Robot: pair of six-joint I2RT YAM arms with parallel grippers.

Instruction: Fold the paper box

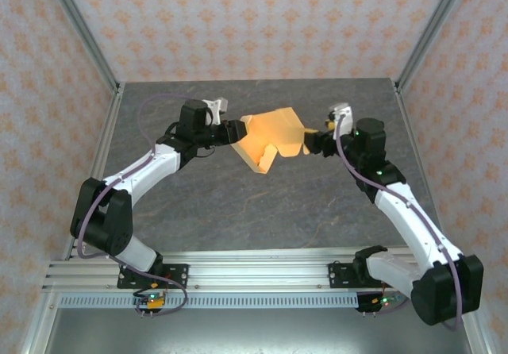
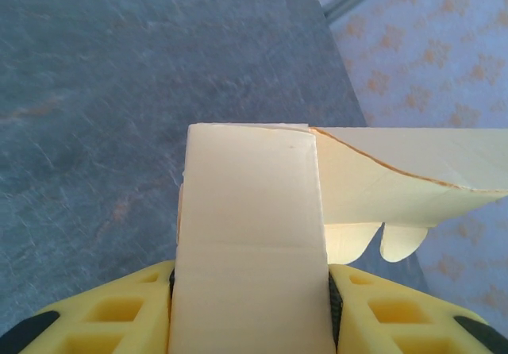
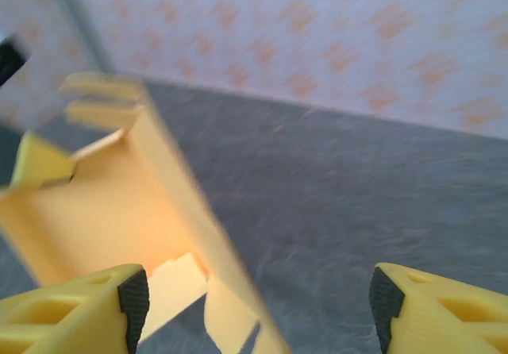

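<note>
Two arms and one paper box [image 1: 274, 136] are seen over one grey counter [image 1: 262, 203]. The paper box is held up between the two arms, above the middle of the counter. Whether its lowest corner is touching the counter cannot be told.

On the left, the left arm [image 1: 135, 179] is bent and reached in toward the box. The left end effector [image 1: 228, 129] is clenched on the left side of the paper box. In the left wrist view, one flat panel [image 2: 250, 211] of the box is pinched between two yellow fingers [image 2: 135, 306], one at each side. To the right of it, one bigger flap [image 2: 413, 163] with a curved edge is seen sticking out. Two small round tabs [image 2: 349, 243] are counted under that flap.

On the right, the right end effector [image 1: 311, 142] is placed just beside the right edge of the box. It is released. In the right wrist view its two fingers [image 3: 95, 306] are spread wide apart, and nothing is squeezed between them. There the box is seen at the left, a little blurred, near the left finger, with one edge running down into the gap. Two more small tabs are counted at its top. The right arm [image 1: 405, 211] is bent back toward the near edge of the counter
</note>
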